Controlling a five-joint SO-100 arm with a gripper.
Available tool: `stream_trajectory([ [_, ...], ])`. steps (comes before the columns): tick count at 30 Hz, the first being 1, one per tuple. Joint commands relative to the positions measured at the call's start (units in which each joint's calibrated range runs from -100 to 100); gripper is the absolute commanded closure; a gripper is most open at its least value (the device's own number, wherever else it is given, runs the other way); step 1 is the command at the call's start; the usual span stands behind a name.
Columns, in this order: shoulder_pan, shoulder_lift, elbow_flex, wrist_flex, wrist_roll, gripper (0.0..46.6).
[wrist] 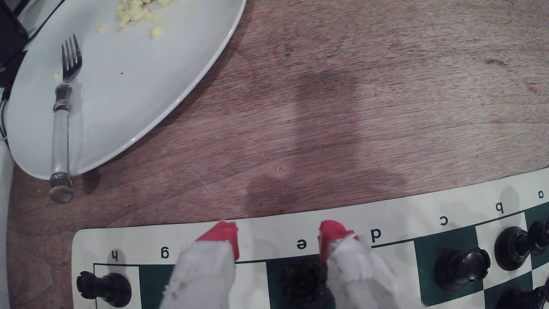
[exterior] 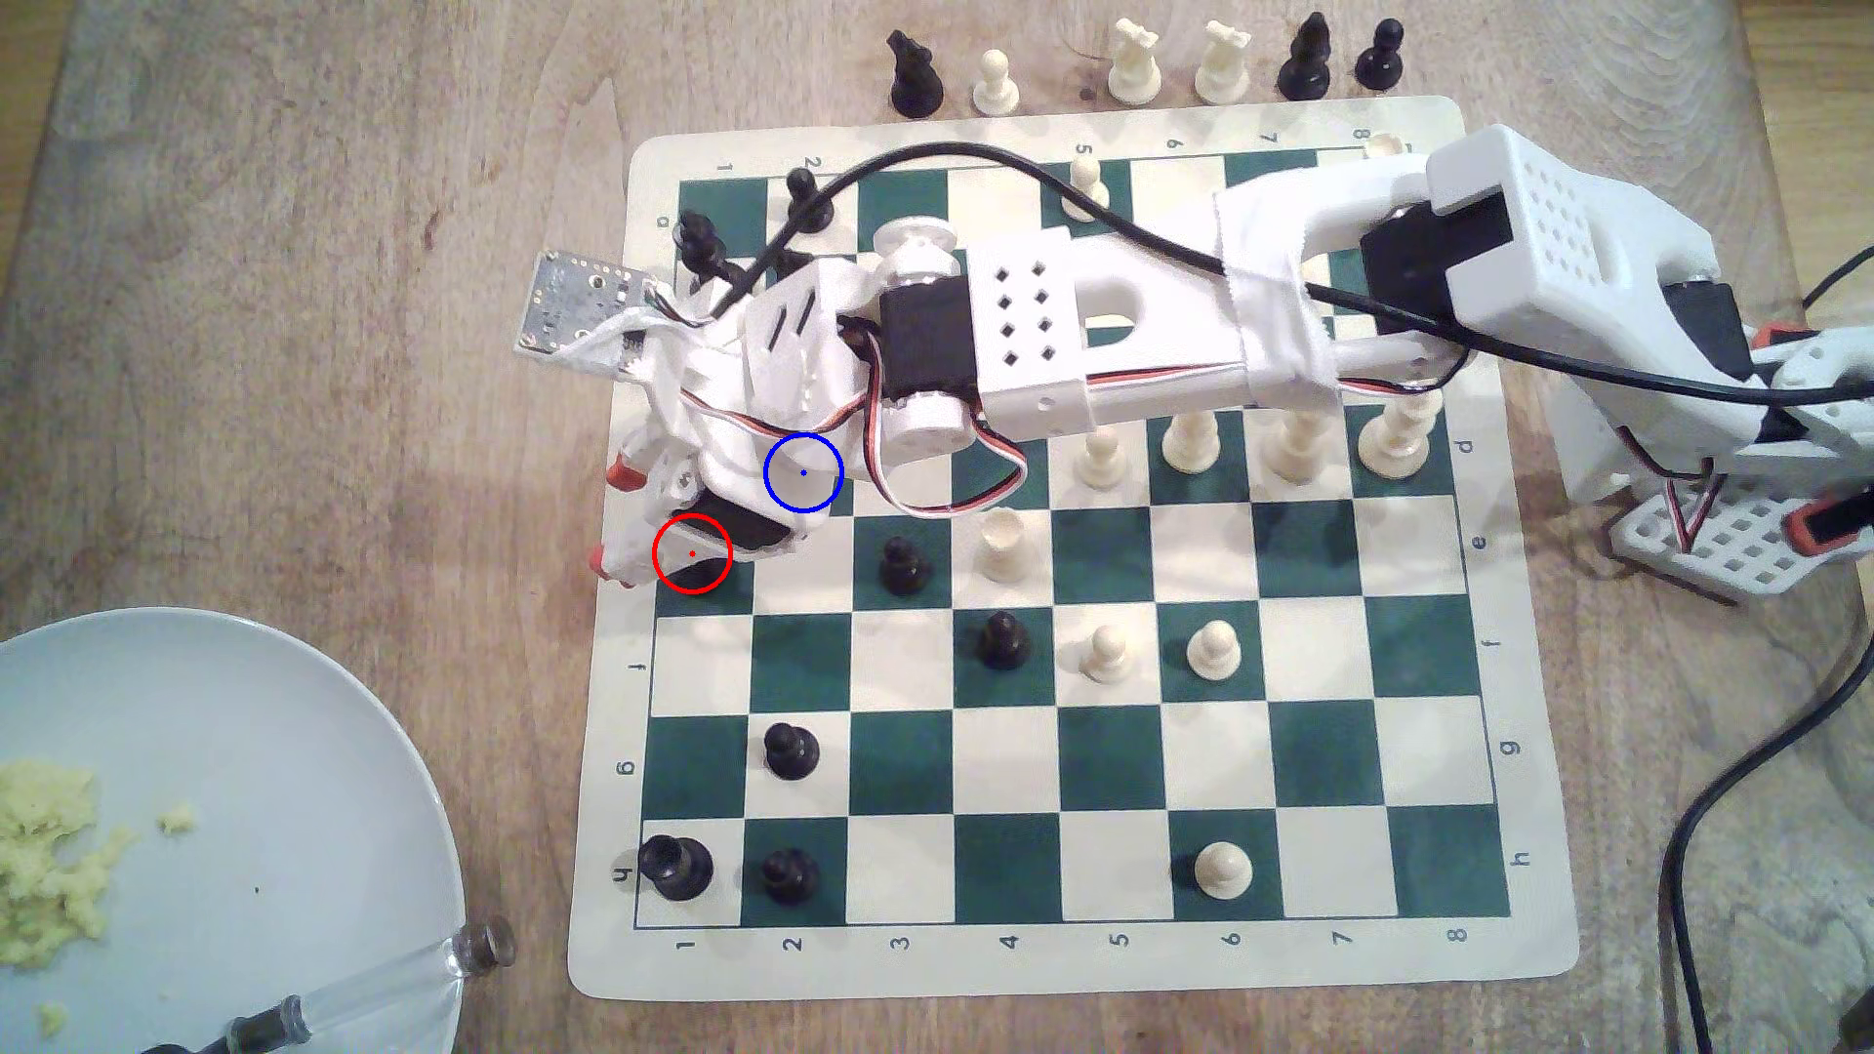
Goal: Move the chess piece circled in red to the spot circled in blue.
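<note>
My gripper [wrist: 279, 237] hangs low over the board's edge with its two red-tipped fingers [wrist: 225, 234] spread wide apart and nothing clamped between them. Directly beneath the gap, close against the finger on the d side, stands the chess piece circled in red [wrist: 303, 280], a glossy black piece seen from above, its broad round top dark against the green square by the letter e. I cannot tell whether that finger touches it. In the exterior view the same piece [exterior: 698, 576] is mostly covered by my wrist, with only a dark sliver showing inside the red ring at the exterior view's left edge of the chessboard [exterior: 1075, 953].

Just beyond it, one file inward and one row over, lies the spot circled in blue [exterior: 803, 472]; my white wrist housing overlaps most of that square.

Farther along the same edge row stand a black rook [wrist: 102, 288] near the letter h and another black piece [wrist: 462, 269] by the letter c.

Out past the board, on the wooden table [wrist: 356, 104], rests a pale plate [wrist: 178, 74] with yellow crumbs [wrist: 133, 12] and a fork [wrist: 64, 113].
</note>
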Motion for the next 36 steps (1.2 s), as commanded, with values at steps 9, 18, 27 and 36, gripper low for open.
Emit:
stream_trajectory([
  [9, 0.7, -1.7, -3.2, 0.7, 0.4, 28.2],
  [18, 0.0, -1.2, -0.7, 1.1, 0.3, 29.1],
  [27, -1.2, -0.2, 0.8, 0.6, 0.2, 29.9],
  [36, -0.9, -0.3, 0.8, 0.6, 0.2, 30.8],
])
